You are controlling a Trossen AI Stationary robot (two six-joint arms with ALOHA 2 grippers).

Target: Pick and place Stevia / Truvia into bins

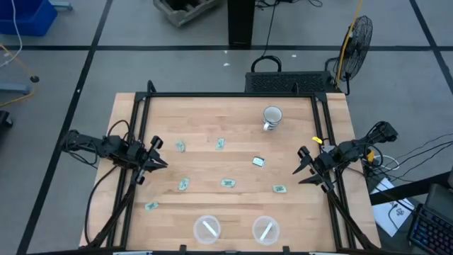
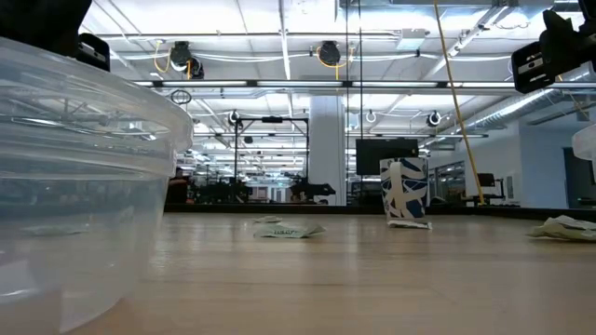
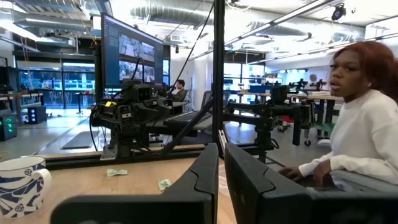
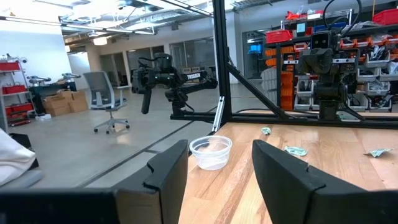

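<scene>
Several pale green and white sachets lie flat across the wooden table, among them one [image 1: 181, 146], one [image 1: 227, 183] and one [image 1: 279, 188]. Two round clear bins [image 1: 207, 229] [image 1: 265, 229] stand at the near edge, each with a white strip inside. The nearer bin [image 2: 74, 167] fills the left of the low view. My left gripper [image 1: 157, 156] hovers open by a narrow gap near the left edge. My right gripper [image 1: 306, 166] hovers open near the right edge. Both point toward the table's middle and touch nothing. The right wrist view shows one bin [image 4: 210, 151] and sachets [image 4: 296, 150].
A white mug with a blue pattern [image 1: 272, 117] stands toward the far side of the table, also in the low view as the mug [image 2: 404, 191]. A dark frame [image 1: 233, 95] runs along the far edge and both sides. A person in white [image 3: 360, 130] sits beyond the near edge.
</scene>
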